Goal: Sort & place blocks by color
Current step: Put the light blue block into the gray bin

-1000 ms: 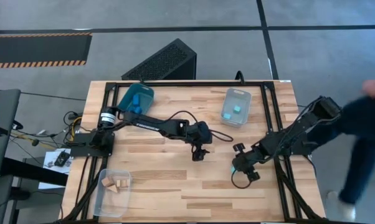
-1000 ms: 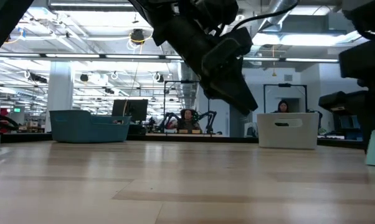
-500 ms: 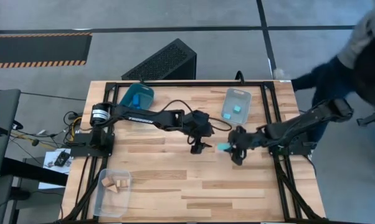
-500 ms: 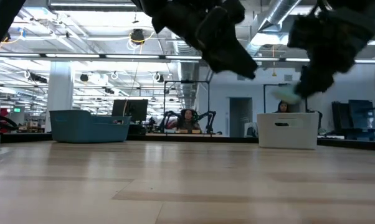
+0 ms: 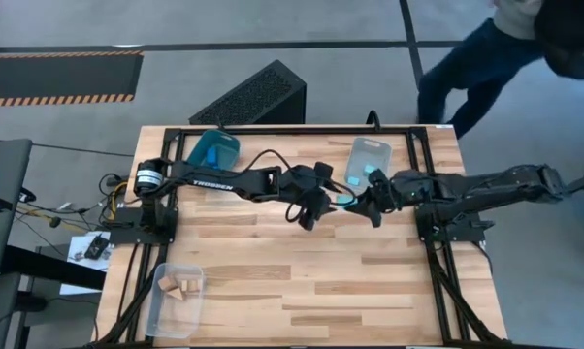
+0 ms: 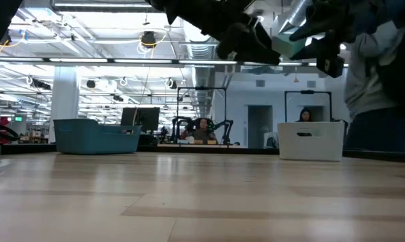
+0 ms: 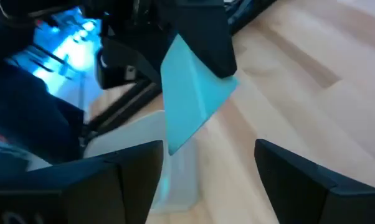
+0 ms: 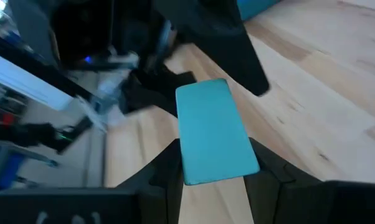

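My right gripper (image 5: 358,203) is shut on a light cyan block (image 5: 343,201) in the air over the table's far middle; the block also shows in the right wrist view (image 8: 213,127). My left gripper (image 5: 315,209) is open and empty just left of that block. In the left wrist view its two fingers (image 7: 137,171) stand on either side of the block (image 7: 190,99), short of it. In the low view the block (image 6: 286,46) hangs high between both grippers. Cyan blocks (image 5: 370,175) lie in a clear bin (image 5: 368,148). Tan blocks (image 5: 178,286) lie in another clear bin (image 5: 162,312). My right gripper pinches the cyan block between its two fingers (image 8: 167,163), which lie on its two opposite side faces near its rear end (image 8: 190,171). The fingers come about level from the table's right. The block sticks out forward past the fingertips, lifted clear of the table.
A teal bin (image 5: 214,148) stands at the table's far left. A person (image 5: 505,39) moves beyond the table's far right corner, and also shows in the low view (image 6: 384,87). Bare wood lies across the table's middle and near part.
My right gripper has risen and gone from the table's near right toward the far edge and toward the left gripper, carrying the cyan block. My left gripper has risen and gone a little toward the far edge. The person has walked along the table's right side toward the far end.
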Tool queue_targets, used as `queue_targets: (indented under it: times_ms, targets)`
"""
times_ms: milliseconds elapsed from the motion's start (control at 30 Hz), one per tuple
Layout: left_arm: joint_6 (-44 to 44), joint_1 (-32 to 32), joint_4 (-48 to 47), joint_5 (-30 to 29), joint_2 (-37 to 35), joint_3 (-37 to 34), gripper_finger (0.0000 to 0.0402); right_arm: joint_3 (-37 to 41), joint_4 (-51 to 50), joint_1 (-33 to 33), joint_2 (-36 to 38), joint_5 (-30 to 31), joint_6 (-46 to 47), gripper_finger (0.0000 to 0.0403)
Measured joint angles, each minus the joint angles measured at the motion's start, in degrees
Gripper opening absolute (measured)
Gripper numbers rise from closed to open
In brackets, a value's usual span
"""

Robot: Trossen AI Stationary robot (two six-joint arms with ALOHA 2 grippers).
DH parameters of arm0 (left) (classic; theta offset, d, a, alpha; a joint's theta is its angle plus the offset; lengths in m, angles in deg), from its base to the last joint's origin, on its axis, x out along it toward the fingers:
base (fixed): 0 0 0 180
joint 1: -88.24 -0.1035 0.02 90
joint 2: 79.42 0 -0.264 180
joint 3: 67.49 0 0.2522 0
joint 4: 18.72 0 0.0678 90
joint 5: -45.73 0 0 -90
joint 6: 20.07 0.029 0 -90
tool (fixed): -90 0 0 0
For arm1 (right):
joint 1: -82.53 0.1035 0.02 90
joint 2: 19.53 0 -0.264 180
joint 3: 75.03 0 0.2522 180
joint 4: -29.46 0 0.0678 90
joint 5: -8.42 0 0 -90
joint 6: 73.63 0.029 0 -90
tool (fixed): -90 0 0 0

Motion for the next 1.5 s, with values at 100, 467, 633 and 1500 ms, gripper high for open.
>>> queue_targets:
  times_ms: [100, 467, 633, 1500]
  targets:
    - [1.59, 0.06, 3.52, -2.80, -0.05, 0.00, 0.0231, 0.07, -0.05, -2.09, 0.84, -3.75, 1.75, 0.0146]
    - [4.42, 0.05, 8.72, -0.87, -0.83, -0.11, 0.0187, -0.04, 2.95, -7.51, 1.33, -13.50, 3.74, 0.0148]
    - [4.47, -0.34, 10.07, 0.76, -0.83, -0.11, 0.0151, -0.04, 3.76, -9.74, 1.39, -16.47, 3.72, 0.0145]
    - [-2.81, -4.66, 15.01, 6.78, -1.09, 0.31, 0.0062, 0.15, 4.32, -15.72, 1.24, -20.97, 4.54, 0.0244]
